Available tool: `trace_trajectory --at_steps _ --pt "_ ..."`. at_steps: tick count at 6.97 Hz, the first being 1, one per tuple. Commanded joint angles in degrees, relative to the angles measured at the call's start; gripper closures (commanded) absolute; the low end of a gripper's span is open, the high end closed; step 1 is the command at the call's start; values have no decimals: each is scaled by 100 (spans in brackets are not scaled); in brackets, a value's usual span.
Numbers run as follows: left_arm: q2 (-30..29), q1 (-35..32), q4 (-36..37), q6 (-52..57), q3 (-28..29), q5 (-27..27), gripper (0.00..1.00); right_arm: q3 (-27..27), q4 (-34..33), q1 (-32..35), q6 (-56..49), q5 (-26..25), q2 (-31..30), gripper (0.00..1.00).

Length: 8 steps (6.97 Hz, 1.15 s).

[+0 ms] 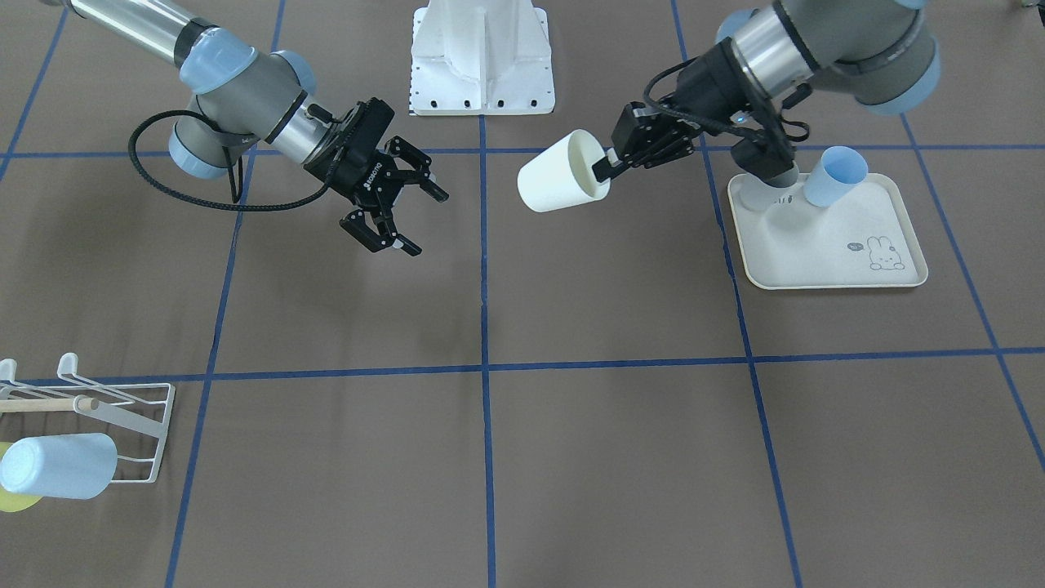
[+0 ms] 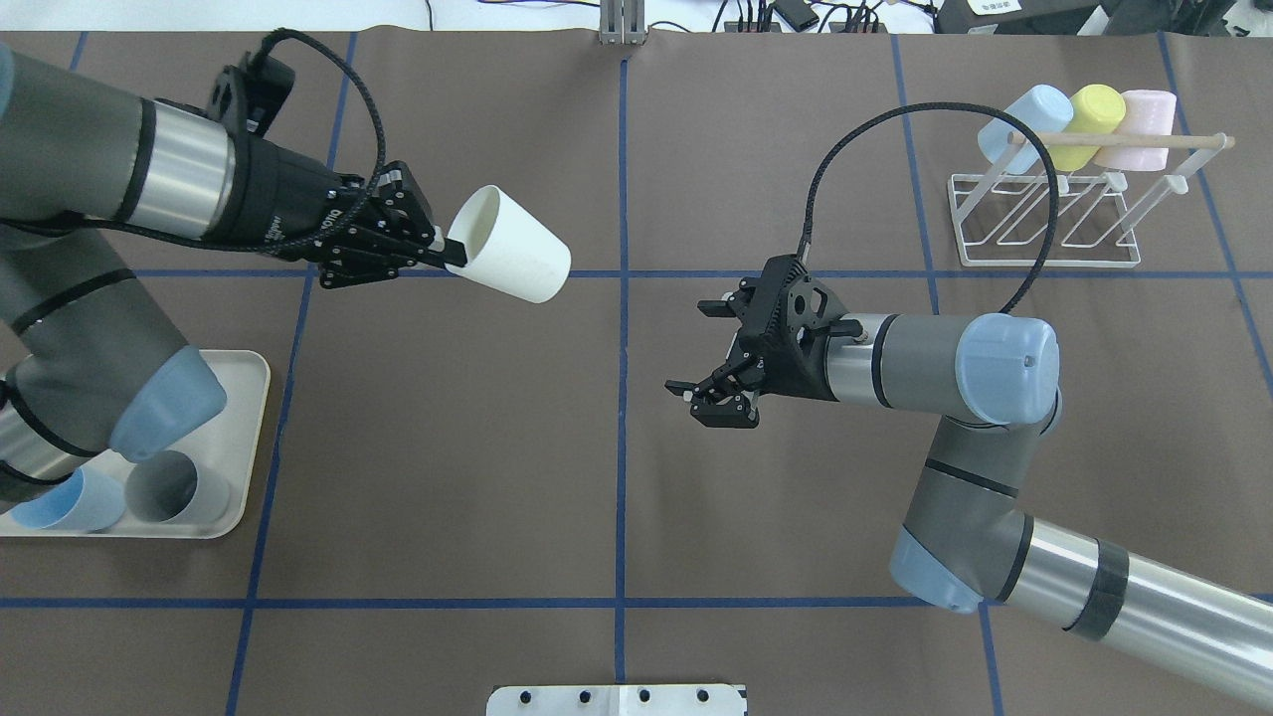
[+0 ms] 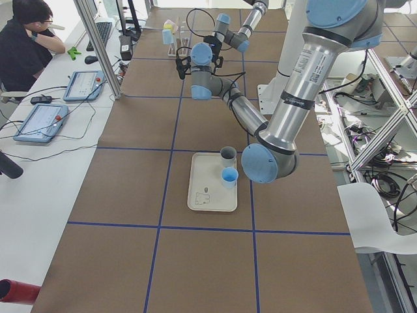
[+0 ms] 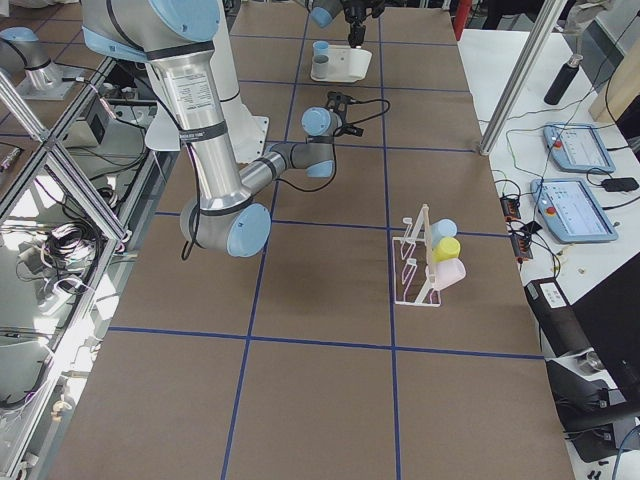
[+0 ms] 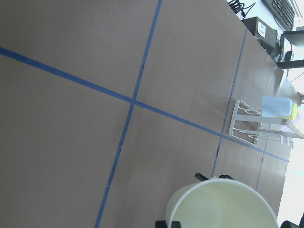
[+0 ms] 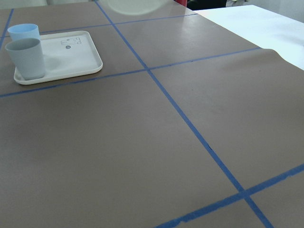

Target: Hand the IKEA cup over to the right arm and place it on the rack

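Observation:
The IKEA cup (image 2: 512, 259) is cream white and hangs tilted in the air over the left half of the table. My left gripper (image 2: 453, 251) is shut on its rim, one finger inside the mouth. The front view shows the same cup (image 1: 559, 175) and left gripper (image 1: 606, 167), and the left wrist view shows the cup's open mouth (image 5: 221, 206). My right gripper (image 2: 691, 348) hovers open and holds nothing just right of the table's middle, well apart from the cup, its fingers turned toward the left arm. The white wire rack (image 2: 1044, 214) stands at the far right.
A blue cup (image 2: 1024, 119), a yellow cup (image 2: 1084, 124) and a pink cup (image 2: 1139, 129) rest on the rack. A cream tray (image 2: 249, 398) under my left arm holds a blue cup (image 2: 65, 497) and a grey cup (image 2: 174, 485). A person sits beyond the table's far side.

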Motion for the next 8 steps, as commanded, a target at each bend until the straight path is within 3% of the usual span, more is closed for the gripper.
trace_trajectory --at_steps 1,8 --pt "-352 571 -251 -261 391 676 100 -46 234 -81 47 -49 91 1" --pt "-432 1039 -331 -243 629 881 100 -20 472 -152 47 -129 108 1"
